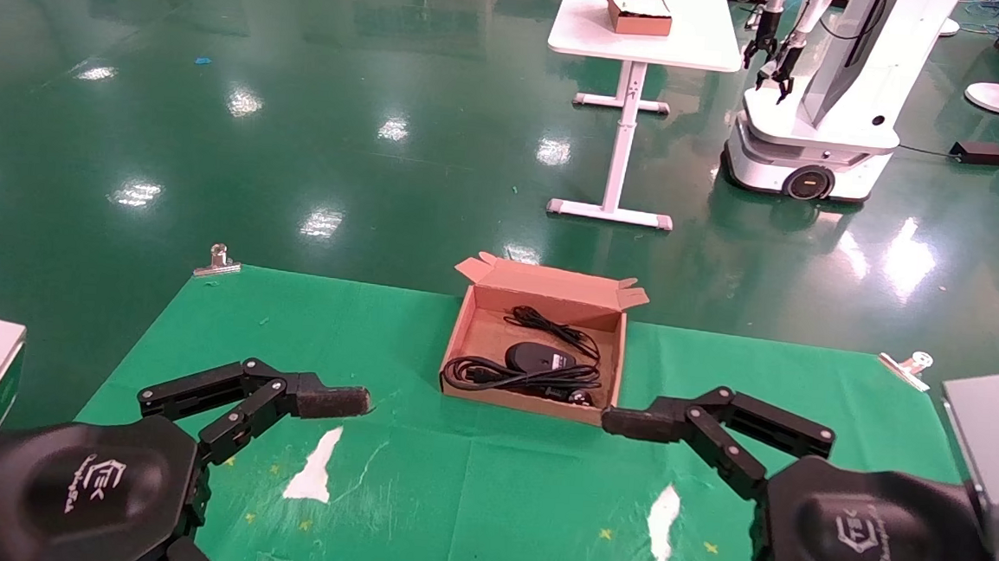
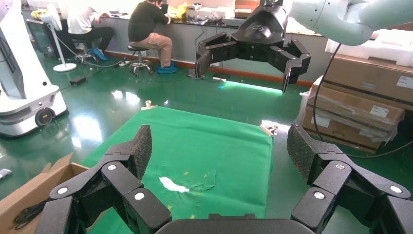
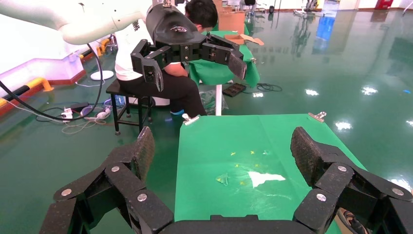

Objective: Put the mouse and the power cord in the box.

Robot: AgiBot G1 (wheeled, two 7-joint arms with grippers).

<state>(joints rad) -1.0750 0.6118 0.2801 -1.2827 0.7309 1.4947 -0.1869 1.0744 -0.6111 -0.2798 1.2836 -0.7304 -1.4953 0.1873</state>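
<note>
The box [image 1: 465, 334] lies open at the far middle of the green cloth, flaps along its far edge. Inside it are the black mouse [image 1: 533, 356] with its thin cable [image 1: 551, 325] and, along the near wall, the looped power cord [image 1: 502, 373] with its plug [image 1: 580, 397]. My left gripper [image 2: 221, 146] is open and empty, its finger [image 1: 332, 401] left of the box's near corner. My right gripper [image 3: 225, 148] is also open and empty, its finger [image 1: 631, 423] just off the box's near right corner. A corner of the box [image 2: 34, 184] shows in the left wrist view.
The cloth has two white tears [image 1: 314, 473] [image 1: 666, 512] near me and clips [image 1: 218, 262] [image 1: 911, 365] at its far corners. Beyond it stand a white table [image 1: 696, 41] with a smaller brown box [image 1: 640, 13] and another robot [image 1: 822, 118].
</note>
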